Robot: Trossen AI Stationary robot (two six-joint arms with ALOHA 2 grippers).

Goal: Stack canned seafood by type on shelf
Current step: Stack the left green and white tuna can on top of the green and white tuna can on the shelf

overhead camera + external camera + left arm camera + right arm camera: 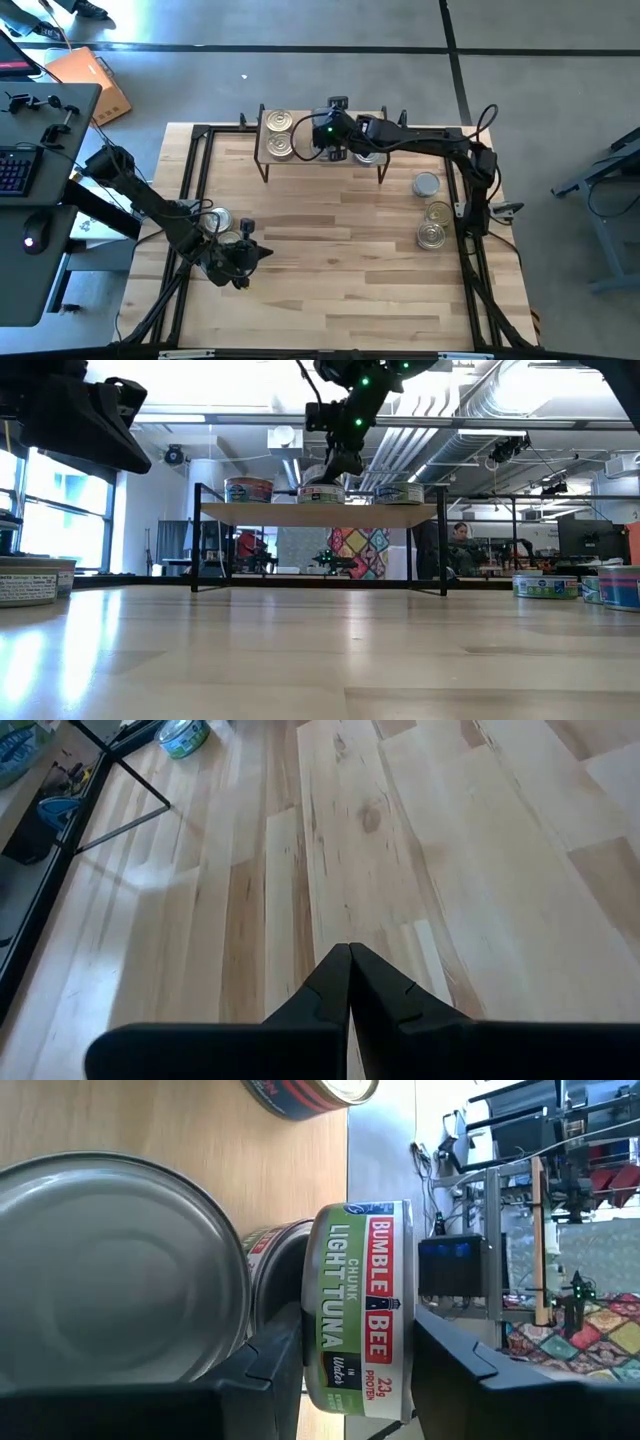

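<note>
- Step in hand, by my read: right arm is placing a tin on the shelf (322, 160), the low wood-topped rack on black legs standing at the table's (330, 260) far edge. The tin looks to be going onto a stack of its own type.
- Right gripper (355, 1355) is hovering over the shelf's middle, jaws part-open & clamping a tuna tin (360, 1305) by its sides; green/white label, red brand band, "chunk light tuna".
- Another tin seems to be sitting right under the held one, so it's prob. already resting on its stack.
- Next move, I'd judge: check it's seated square, open jaws, lift straight up w/o dragging it off.
- Left gripper (349, 982) is waiting over the table's near-left, jaws shut, holding nothing.
- Other tins: two silver lids (279, 135) on the shelf's left end; three (432, 212) lying on the table near the right edge, well apart from the shelf; a couple (215, 222) by the left arm.
</note>
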